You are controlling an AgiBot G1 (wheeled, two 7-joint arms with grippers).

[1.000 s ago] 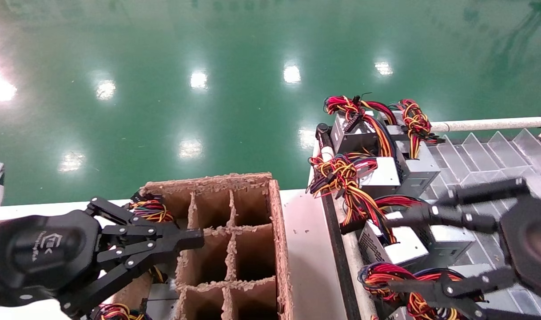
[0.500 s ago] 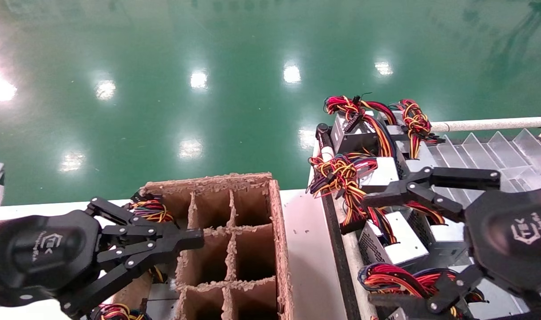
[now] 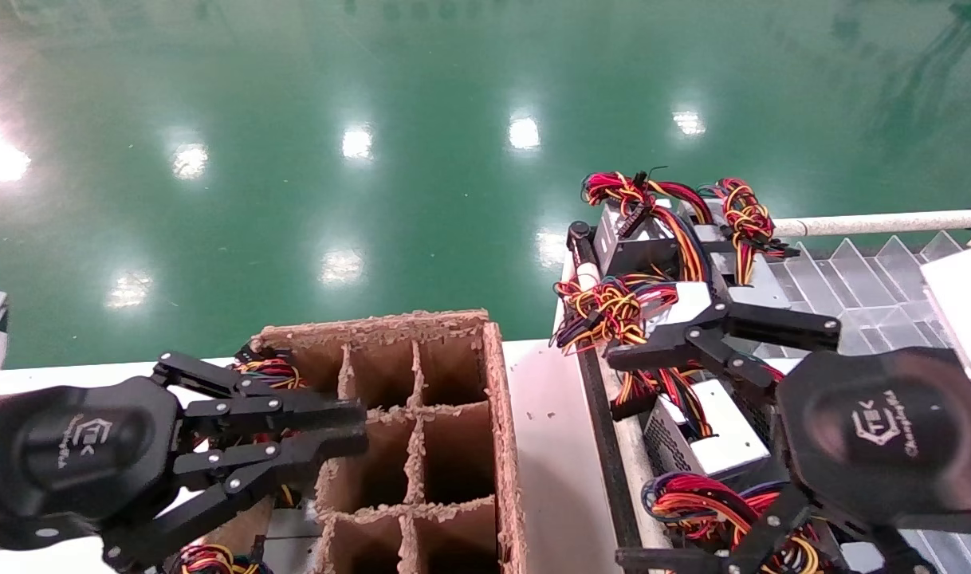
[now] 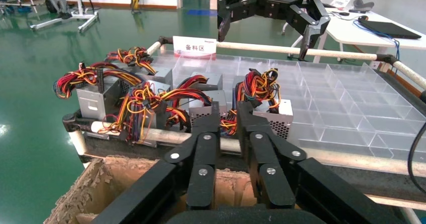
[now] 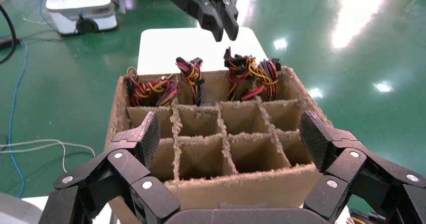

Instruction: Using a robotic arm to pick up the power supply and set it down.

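Note:
Several silver-grey power supplies with red, yellow and black wire bundles lie in the clear divided tray (image 3: 868, 279) on the right. One power supply (image 3: 713, 442) is nearest. My right gripper (image 3: 621, 461) hangs wide open just above it and holds nothing. In the right wrist view that right gripper (image 5: 231, 133) frames only the cardboard box (image 5: 216, 128). My left gripper (image 3: 362, 426) hovers over the box's left cells. Its fingers (image 4: 211, 133) stand a narrow gap apart with nothing between them. The tray's power supplies (image 4: 274, 116) show beyond them.
The brown cardboard box (image 3: 497, 414) with divider cells sits on the white table (image 3: 549, 446). Wire bundles (image 3: 270, 373) fill its left cells. A black rail (image 3: 605, 446) edges the tray. Beyond the table lies green floor (image 3: 374, 159).
My right gripper has swung left and farther out over the tray's left power supplies, opening wide. The left gripper's fingertips, touching before, now stand slightly apart.

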